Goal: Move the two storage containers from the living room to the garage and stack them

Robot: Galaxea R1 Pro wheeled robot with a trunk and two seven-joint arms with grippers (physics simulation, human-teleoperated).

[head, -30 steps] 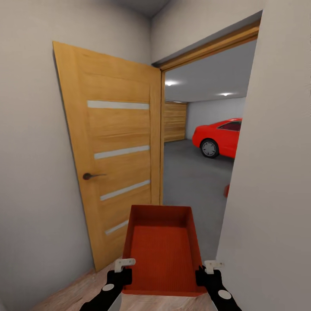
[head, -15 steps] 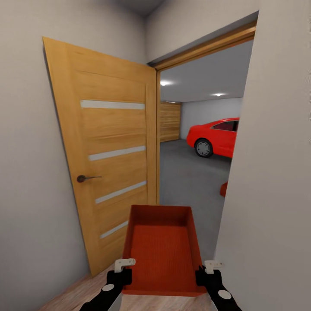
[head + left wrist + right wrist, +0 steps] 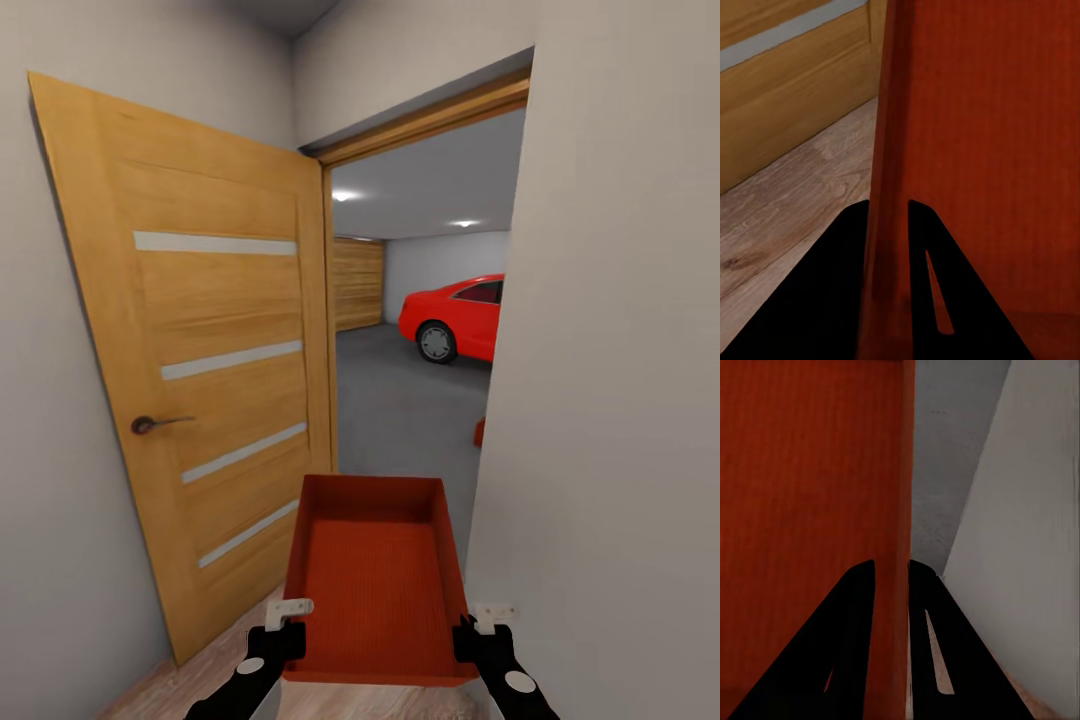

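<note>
I hold one orange-red storage container level in front of me, open top up and empty. My left gripper is shut on its left wall and my right gripper on its right wall. The left wrist view shows the thin wall pinched between the dark fingers of the left gripper. In the right wrist view the right gripper clamps the other wall. Through the doorway lies the garage's dark grey floor. A small red thing peeks past the wall edge there, too hidden to identify.
An open wooden door with a handle stands close on my left. A white wall is close on my right. Light wood planks are under me. In the garage stand a red car and a slatted door.
The whole picture has shifted left and the door looms larger, so the camera has moved closer and turned. The container stays held the same way in both grippers.
</note>
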